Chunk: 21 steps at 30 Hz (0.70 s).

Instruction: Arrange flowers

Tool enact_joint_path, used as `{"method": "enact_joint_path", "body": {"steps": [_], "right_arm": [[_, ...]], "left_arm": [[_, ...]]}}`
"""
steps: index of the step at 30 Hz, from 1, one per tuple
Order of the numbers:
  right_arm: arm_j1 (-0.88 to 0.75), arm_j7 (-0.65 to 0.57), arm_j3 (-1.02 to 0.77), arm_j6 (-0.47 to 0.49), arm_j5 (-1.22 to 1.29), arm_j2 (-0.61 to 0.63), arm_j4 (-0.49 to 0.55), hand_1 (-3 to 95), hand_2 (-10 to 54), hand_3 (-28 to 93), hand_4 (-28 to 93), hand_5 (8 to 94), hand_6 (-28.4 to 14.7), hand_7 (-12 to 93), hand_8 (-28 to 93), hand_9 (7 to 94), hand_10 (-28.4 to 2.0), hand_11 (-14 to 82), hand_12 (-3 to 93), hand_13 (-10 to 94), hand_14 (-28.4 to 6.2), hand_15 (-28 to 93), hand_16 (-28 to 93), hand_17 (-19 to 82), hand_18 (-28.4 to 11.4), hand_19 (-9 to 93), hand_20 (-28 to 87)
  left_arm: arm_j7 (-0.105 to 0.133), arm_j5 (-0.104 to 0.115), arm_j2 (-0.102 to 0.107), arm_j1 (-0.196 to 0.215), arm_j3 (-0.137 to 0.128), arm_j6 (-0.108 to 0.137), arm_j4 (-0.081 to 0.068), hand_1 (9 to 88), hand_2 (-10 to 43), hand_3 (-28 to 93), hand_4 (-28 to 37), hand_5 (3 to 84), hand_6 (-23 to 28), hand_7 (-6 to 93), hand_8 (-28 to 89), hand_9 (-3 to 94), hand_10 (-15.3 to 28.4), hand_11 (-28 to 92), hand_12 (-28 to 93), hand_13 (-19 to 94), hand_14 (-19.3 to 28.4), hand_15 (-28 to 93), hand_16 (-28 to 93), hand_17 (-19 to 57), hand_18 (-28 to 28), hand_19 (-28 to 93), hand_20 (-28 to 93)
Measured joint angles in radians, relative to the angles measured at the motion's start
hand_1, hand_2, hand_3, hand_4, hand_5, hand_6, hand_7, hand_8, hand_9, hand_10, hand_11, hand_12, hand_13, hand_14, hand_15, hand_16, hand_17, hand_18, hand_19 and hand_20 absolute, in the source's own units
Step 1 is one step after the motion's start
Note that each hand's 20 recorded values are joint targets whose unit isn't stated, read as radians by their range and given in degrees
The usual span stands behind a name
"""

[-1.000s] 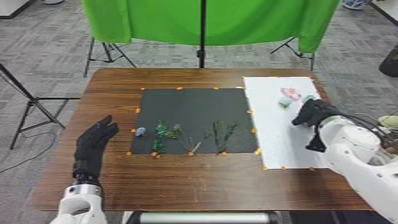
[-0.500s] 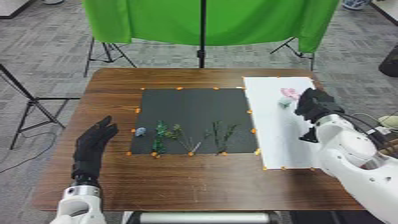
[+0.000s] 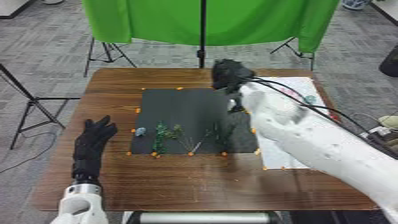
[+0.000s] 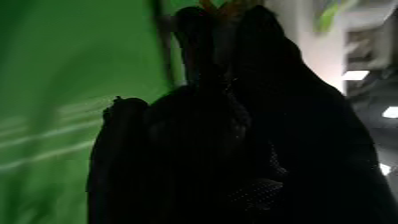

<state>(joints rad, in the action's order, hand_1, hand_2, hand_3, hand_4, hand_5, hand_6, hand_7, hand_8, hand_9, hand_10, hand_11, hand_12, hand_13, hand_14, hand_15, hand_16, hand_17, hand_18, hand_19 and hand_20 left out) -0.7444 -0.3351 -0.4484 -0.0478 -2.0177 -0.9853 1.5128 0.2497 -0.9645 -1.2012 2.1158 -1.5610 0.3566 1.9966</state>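
Up past the far edge of the dark mat [image 3: 182, 110], in the head view, is my right hand [image 3: 233, 72], on the end of the white right arm [image 3: 293, 122] that slants over the sheet. Whether it is wide, narrow or gripping something, I cannot tell from here. Off to the other side of the mat, my left hand [image 3: 92, 142] rests with its fingers extended and relaxed, holding nothing.

I judge the arranging to be under way but unfinished: flowers lie in two places, and nothing reads as a completed bouquet. Near the mat's close edge I have a small blue bloom [image 3: 139, 131], a deep green leafy sprig [image 3: 160, 140] beside it, then a yellow-green sprig [image 3: 177, 131] with thin, pale stems [image 3: 192, 147], spread apart. Farther along are dark green stems [image 3: 224, 135], blurred. On the white sheet [image 3: 277, 159], a pink flower [image 3: 286, 91] shows close to my arm, with a pale blue-green one [image 3: 309, 99] near it. What remains, I think, is bringing these together.

From the right wrist view, my glove rises dark against the green cloth [image 4: 62, 60]. Some orange-brown foliage [image 4: 233, 9] peeks out at its tip; I cannot tell whether I am gripping it.
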Motion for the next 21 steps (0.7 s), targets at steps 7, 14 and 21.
{"method": "enact_joint_path", "body": {"steps": [7,14,21], "right_arm": [[0.077,0.018,0.046,0.057,0.003,-0.246,-0.184,63.1,-9.5,53,-14,75.9,-0.5,24,12,89.3,-9.0,10.2,44.2,91,-1.6,58,36,67,-9.0,93,54],[0.081,-0.003,0.071,0.095,0.003,-0.363,-0.266,61.6,-9.5,54,-15,73.5,-0.6,24,11,87.3,-9.1,9.2,43.4,90,-1.9,58,36,66,-9.4,93,55],[0.06,-0.009,0.096,0.109,0.002,-0.385,-0.298,60.7,-9.5,53,-16,71.5,-0.4,22,9,84.6,-9.5,7.4,41.7,89,-2.1,59,36,66,-9.8,93,55]], "left_arm": [[0.006,0.012,0.002,-0.021,0.017,0.037,-0.003,27.5,23.7,40,-28.3,45.1,4.5,11.5,-7,44.7,14.1,17,10,33,16.5,21,-1,6.0,10.4,4,19],[0.02,0.025,0.007,-0.024,0.024,0.038,-0.004,27.3,21.0,36,-28.3,44.9,4.7,11.4,-7,44.8,14.3,17,11,34,19.0,22,-2,6.0,10.6,4,19],[0.03,0.042,0.011,-0.028,0.028,0.038,-0.006,27.4,21.5,33,-28.3,44.9,4.7,11.5,-7,45.0,14.5,17,11,34,18.3,22,-2,5.8,10.7,4,19]]}}
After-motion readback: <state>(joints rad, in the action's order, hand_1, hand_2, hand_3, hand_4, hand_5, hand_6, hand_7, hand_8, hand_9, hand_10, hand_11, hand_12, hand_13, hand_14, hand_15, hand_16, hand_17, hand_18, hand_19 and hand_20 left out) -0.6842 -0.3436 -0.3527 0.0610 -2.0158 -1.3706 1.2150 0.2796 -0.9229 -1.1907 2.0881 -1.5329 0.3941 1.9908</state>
